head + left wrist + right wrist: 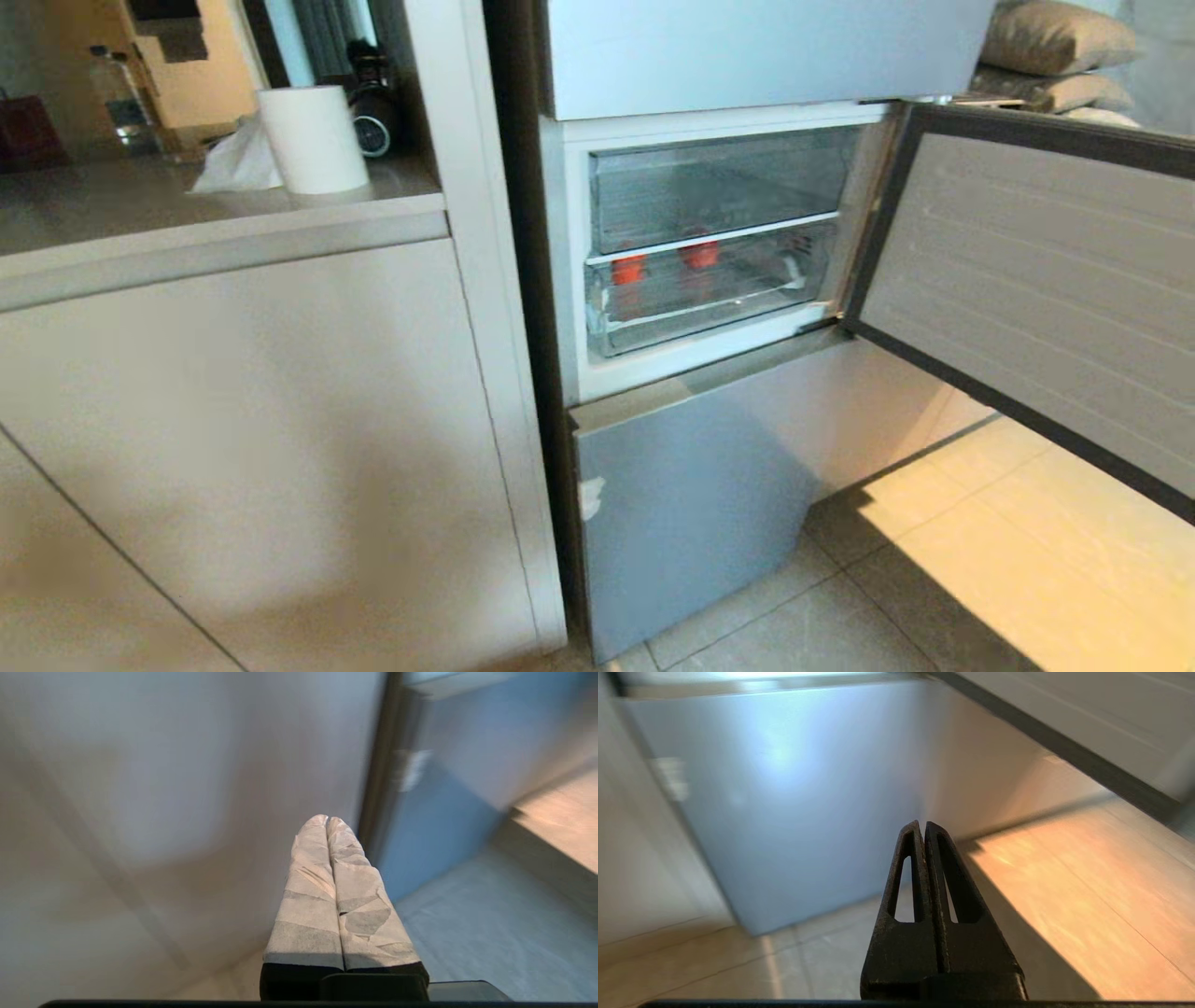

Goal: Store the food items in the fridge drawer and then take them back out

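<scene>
The pale blue fridge (691,485) has its middle door (1036,280) swung open to the right. Inside, the clear fridge drawer (709,303) sits pushed in under a clear upper bin (719,187). Two red-orange food items (628,269) (700,254) lie in the drawer, seen through its front. Neither arm shows in the head view. My left gripper (327,820), wrapped in white tape, is shut and empty, low beside the white cabinet and the fridge's bottom panel (444,812). My right gripper (923,826), black, is shut and empty, pointing at the bottom panel (784,802) near the floor.
A white cabinet (261,429) with a counter stands left of the fridge, carrying a paper roll (313,138), tissue and a bottle (117,98). The open door juts out over the tiled floor (980,560) on the right. Cushions (1055,42) lie behind it.
</scene>
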Available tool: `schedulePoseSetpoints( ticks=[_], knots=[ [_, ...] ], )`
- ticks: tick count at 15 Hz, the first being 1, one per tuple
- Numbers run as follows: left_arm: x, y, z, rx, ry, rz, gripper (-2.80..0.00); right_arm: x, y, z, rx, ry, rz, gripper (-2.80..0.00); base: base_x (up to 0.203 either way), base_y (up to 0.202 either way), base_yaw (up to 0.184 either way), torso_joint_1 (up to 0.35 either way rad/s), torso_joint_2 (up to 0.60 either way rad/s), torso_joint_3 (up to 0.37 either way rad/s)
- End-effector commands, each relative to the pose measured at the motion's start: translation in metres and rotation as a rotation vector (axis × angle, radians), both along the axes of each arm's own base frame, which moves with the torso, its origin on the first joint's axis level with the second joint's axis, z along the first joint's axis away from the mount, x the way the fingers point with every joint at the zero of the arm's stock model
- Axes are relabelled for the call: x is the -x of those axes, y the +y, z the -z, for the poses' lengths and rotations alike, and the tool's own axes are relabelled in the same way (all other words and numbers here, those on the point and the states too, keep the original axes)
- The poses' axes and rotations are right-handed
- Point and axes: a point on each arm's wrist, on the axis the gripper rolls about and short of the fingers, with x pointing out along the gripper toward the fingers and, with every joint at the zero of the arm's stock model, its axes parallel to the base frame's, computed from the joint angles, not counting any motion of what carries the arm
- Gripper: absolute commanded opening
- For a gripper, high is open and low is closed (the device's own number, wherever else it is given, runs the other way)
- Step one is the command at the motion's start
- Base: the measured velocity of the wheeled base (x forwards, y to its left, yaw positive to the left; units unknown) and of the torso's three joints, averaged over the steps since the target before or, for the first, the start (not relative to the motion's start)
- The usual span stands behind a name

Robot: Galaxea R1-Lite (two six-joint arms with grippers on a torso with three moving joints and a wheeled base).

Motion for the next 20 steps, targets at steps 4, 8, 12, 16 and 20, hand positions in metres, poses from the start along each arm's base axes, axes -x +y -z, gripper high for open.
schedulePoseSetpoints(
  ticks=[4, 8, 12, 16, 20],
  knots=[
    [0.0, 0.0, 0.0, 0.0, -0.001, -0.002, -2.8, 0.0, 0.0, 0.0, -0.005, 0.0, -0.001, -2.8, 0.0, 0.008, -0.174, 0.002, 0.0, 0.0],
    [0.0, 0.0, 0.0, -0.001, -0.001, -0.001, -2.8, -0.012, 0.0, -0.005, -0.025, 0.128, -0.007, -2.8, 0.001, 0.004, -0.097, 0.003, 0.0, 0.003],
    [0.0, 0.0, 0.0, 0.0, -0.001, 0.0, -2.8, -0.046, -0.003, -0.057, -0.264, -0.005, 0.098, -2.8, 0.0, 0.0, 0.0, 0.0, 0.0, 0.0],
    [0.0, 0.0, 0.0, 0.0, -0.001, -0.002, -2.8, -0.082, -0.029, -0.125, -0.503, -0.215, 0.387, -2.8, 0.0, 0.0, 0.0, 0.0, 0.0, 0.0],
    [0.0, 0.0, 0.0, 0.0, -0.001, -0.002, -2.8, -0.113, -0.074, -0.154, -0.629, -0.319, 0.516, -2.8, 0.0, 0.0, 0.0, 0.0, 0.0, 0.0]
  ],
)
